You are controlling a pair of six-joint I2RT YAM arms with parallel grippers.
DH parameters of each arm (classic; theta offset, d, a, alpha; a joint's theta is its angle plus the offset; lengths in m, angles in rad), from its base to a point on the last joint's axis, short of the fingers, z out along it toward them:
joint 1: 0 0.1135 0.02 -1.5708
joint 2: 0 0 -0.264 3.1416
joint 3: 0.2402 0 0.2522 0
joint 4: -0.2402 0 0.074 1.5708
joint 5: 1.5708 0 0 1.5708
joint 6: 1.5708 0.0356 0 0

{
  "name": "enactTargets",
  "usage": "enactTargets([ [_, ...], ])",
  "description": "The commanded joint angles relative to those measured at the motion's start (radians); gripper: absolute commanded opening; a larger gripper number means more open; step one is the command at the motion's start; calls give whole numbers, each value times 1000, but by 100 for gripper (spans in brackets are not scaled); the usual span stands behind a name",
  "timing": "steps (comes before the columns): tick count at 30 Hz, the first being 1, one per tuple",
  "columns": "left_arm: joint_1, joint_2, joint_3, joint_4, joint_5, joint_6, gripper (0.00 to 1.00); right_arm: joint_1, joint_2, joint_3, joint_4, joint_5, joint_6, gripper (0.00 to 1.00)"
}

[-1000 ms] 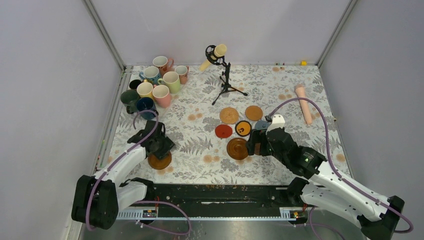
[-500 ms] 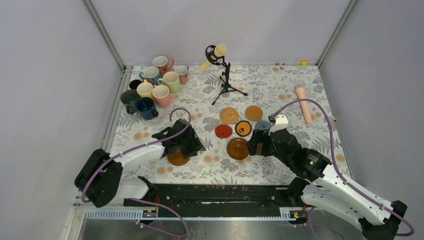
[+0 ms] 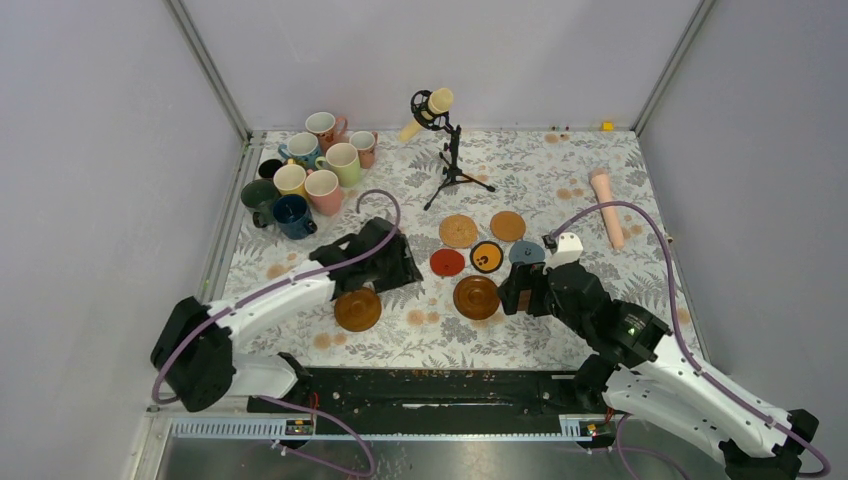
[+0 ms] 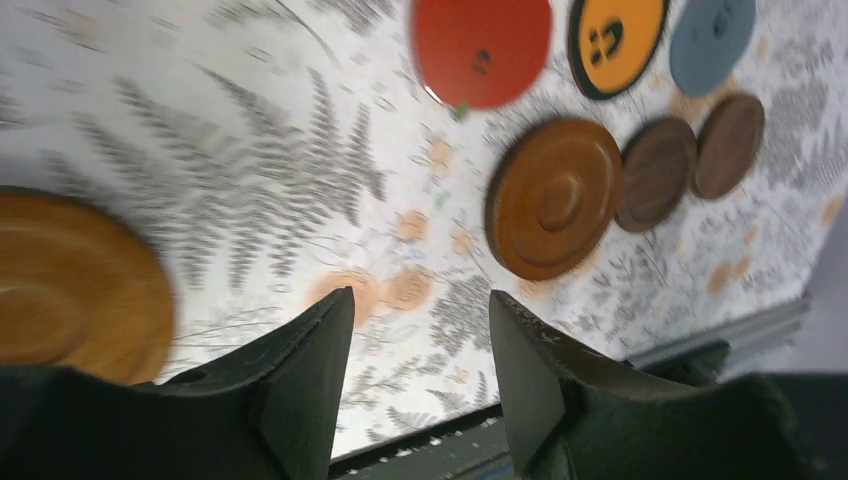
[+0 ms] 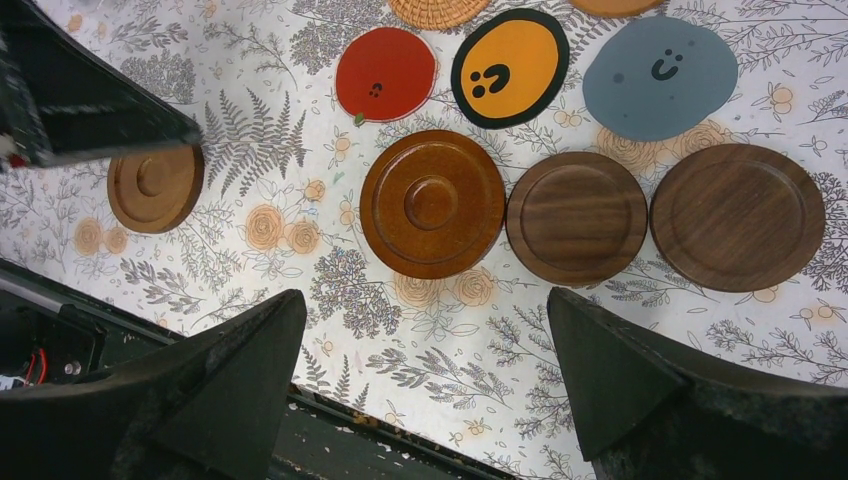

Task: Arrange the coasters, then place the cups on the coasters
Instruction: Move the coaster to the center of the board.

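Because the mid-brown wooden coaster (image 3: 357,309) lies toward the worktop's near edge, apart from the other coasters (image 3: 476,297), uneven spacing could be left for the cups (image 3: 310,165) clustered at the far left corner. The left end effector (image 4: 420,300) is half-spread and empty, the right end effector (image 5: 425,300) spread wide and empty; no clash between them is risked.

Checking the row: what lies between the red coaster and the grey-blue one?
The orange coaster sits between the red coaster and the grey-blue coaster, clearest in the right wrist view.
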Motion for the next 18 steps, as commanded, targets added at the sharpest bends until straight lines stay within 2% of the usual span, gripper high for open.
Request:
enactTargets([
  [1,79,-125,32,-235,-241,80,52,-5,6,15,-2,17,-3,99],
  [5,214,-260,-68,-300,-306,74,51,-5,19,8,12,17,-1,99],
  [9,332,-332,-149,-331,-338,62,50,-4,34,-3,36,9,-1,99],
  [14,367,-321,-200,-359,-385,46,47,-5,50,-7,42,6,-3,99],
  [18,369,-294,-237,-294,-320,55,44,-4,51,-26,56,13,-2,99],
])
